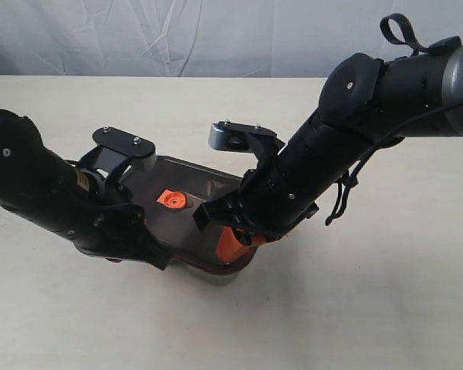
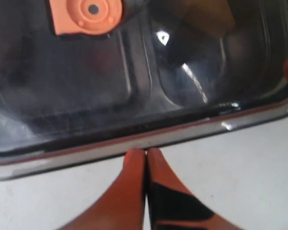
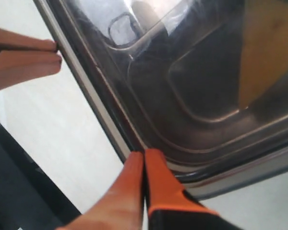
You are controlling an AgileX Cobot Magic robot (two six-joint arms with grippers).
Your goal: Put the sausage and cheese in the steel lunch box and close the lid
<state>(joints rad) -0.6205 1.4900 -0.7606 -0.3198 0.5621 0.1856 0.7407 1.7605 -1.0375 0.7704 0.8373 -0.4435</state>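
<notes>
Two compartments show through the smoky lid (image 1: 187,227) lying on the steel lunch box (image 2: 182,137). I see the cheese (image 3: 266,52) in one; the sausage I cannot make out. Left claw (image 2: 146,152) and right claw (image 3: 144,154) are pinched shut, empty, tips at the rim.

I'm looking at a pale beige tabletop (image 1: 386,308); the steel lunch box (image 1: 214,273) rests directly on it, a little left of centre.

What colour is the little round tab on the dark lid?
The tab is orange; the left wrist view shows it best.
</notes>
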